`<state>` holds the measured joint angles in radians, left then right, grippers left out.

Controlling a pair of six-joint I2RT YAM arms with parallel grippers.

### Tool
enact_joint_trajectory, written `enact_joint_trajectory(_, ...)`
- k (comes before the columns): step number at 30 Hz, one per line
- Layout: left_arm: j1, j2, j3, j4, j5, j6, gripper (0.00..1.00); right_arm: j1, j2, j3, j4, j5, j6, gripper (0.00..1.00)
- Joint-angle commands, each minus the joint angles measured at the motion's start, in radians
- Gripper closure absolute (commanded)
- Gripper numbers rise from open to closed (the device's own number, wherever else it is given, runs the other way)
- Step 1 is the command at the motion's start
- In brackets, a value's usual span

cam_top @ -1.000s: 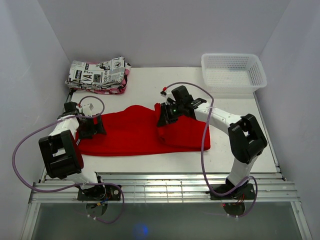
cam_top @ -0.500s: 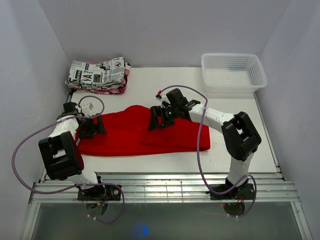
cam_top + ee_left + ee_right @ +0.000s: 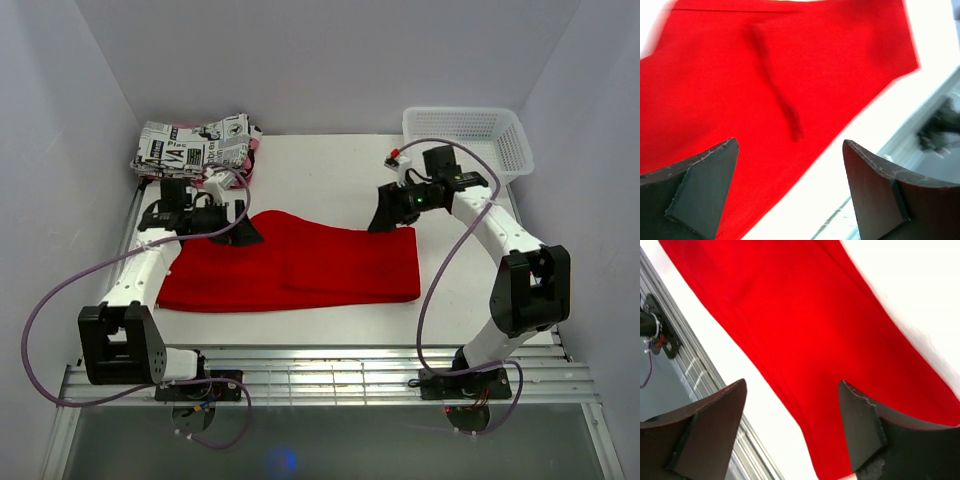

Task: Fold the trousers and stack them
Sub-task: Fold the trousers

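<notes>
The red trousers [image 3: 300, 265] lie flat on the white table, folded into a long band with one layer lying over the right half. My left gripper [image 3: 243, 232] hovers over their back left edge, open and holding nothing. In the left wrist view the red fabric [image 3: 765, 75] fills the space ahead of the spread left gripper [image 3: 790, 141]. My right gripper [image 3: 383, 215] hangs open well above the back right corner. Its wrist view shows the trousers' layered edge [image 3: 815, 315] running under the right gripper [image 3: 792, 382], nothing pinched.
A folded newspaper-print garment [image 3: 195, 148] rests at the back left corner. A white mesh basket [image 3: 465, 140] stands at the back right. Metal rails [image 3: 320, 375] run along the near table edge. Grey walls close in both sides.
My right gripper opened and let go of the trouser end, then pulled back to the right. The fold now lies flat. My left arm swung from the left end toward the back edge.
</notes>
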<state>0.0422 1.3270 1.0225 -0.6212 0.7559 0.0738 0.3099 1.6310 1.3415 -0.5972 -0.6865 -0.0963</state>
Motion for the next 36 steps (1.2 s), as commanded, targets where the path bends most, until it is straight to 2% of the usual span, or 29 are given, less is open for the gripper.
enact_joint_trajectory(1,-0.093,0.037,-0.032,0.122,0.117,-0.169,0.05,-0.086,0.020,-0.068,-0.249,-0.140,-0.269,0.23)
enact_joint_trajectory(3,-0.137,0.086,-0.032,0.153,0.137,-0.198,0.06,-0.098,0.020,-0.108,-0.301,-0.150,-0.371,0.28)
enact_joint_trajectory(6,-0.211,0.168,0.001,0.161,0.123,-0.204,0.09,-0.112,0.049,-0.192,-0.335,-0.108,-0.433,0.33)
enact_joint_trajectory(9,-0.281,0.245,0.030,0.207,0.074,-0.230,0.11,-0.153,0.049,-0.309,-0.252,-0.010,-0.419,0.38)
enact_joint_trajectory(11,-0.286,0.291,0.034,0.224,0.072,-0.272,0.14,-0.181,0.036,-0.375,-0.198,0.101,-0.398,0.42)
enact_joint_trajectory(13,-0.286,0.345,0.031,0.241,0.068,-0.287,0.16,-0.228,0.036,-0.400,-0.151,0.146,-0.395,0.44)
enact_joint_trajectory(20,-0.292,0.509,0.039,0.242,-0.003,-0.279,0.21,-0.264,0.046,-0.357,-0.211,0.150,-0.410,0.43)
enact_joint_trajectory(23,-0.292,0.549,0.100,0.172,-0.004,-0.217,0.21,-0.282,-0.005,-0.294,-0.262,0.140,-0.419,0.43)
enact_joint_trajectory(26,-0.292,0.509,0.191,0.095,-0.004,-0.125,0.13,-0.363,-0.068,-0.237,-0.269,0.153,-0.410,0.38)
enact_joint_trajectory(28,-0.274,0.419,0.226,0.051,-0.047,-0.082,0.03,-0.406,-0.074,-0.225,-0.269,0.165,-0.405,0.32)
enact_joint_trajectory(29,-0.253,0.385,0.226,0.045,-0.056,-0.085,0.02,-0.413,-0.066,-0.223,-0.271,0.185,-0.407,0.31)
enact_joint_trajectory(32,-0.096,0.316,0.238,-0.063,0.015,-0.066,0.02,-0.431,-0.019,-0.237,-0.259,0.202,-0.387,0.27)
enact_joint_trajectory(33,-0.006,0.302,0.244,-0.146,0.029,-0.028,0.02,-0.437,0.006,-0.239,-0.247,0.196,-0.376,0.26)
enact_joint_trajectory(36,0.140,0.253,0.239,-0.222,-0.004,0.049,0.02,-0.439,0.048,-0.243,-0.219,0.159,-0.339,0.21)
